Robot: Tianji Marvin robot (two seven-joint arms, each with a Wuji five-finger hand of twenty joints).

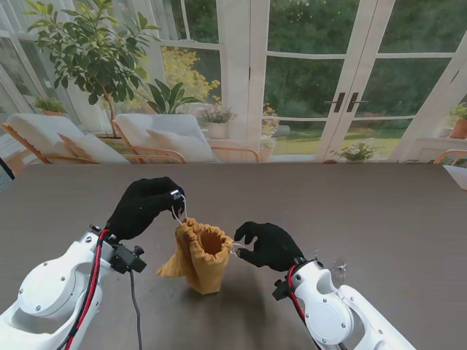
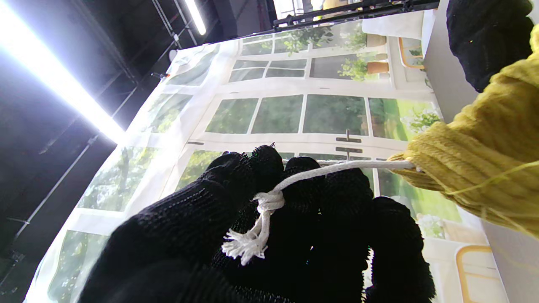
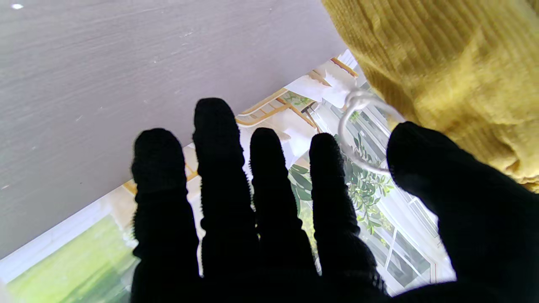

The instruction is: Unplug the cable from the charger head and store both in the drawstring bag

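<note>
On the left, the left robot hand [image 1: 144, 206] is clenched around the white drawstring [image 2: 337, 167] of the mustard-yellow drawstring bag [image 1: 202, 255], the hand lifted high off the table [image 1: 379, 219]. The stand camera shows only a thin pale line at the knuckles there; the left wrist camera gives what it cannot: a knot [image 2: 269, 201] and frayed tail lying over the gloved fingers [image 2: 236, 176], and the cord running taut from them straight into the gathered knit of the bag's rim.

The bag stands upright in the middle, between the two hands, its mouth open and facing up, a fold of fabric slumped toward the left side. The stand view does not see to its bottom, and I cannot make out the charger head or cable in any view.

On the right, the right robot hand [image 1: 268, 246] sits just beside the bag's rim. From the stand it looks curled; its own wrist camera shows four fingers [image 3: 219, 168] spread and straight, with a loop of white cord [image 3: 358, 139] between forefinger and thumb. Whether that pair actually pinches the loop I cannot tell.

To the right and farther from me the dark table runs bare and wide to its far edge.
</note>
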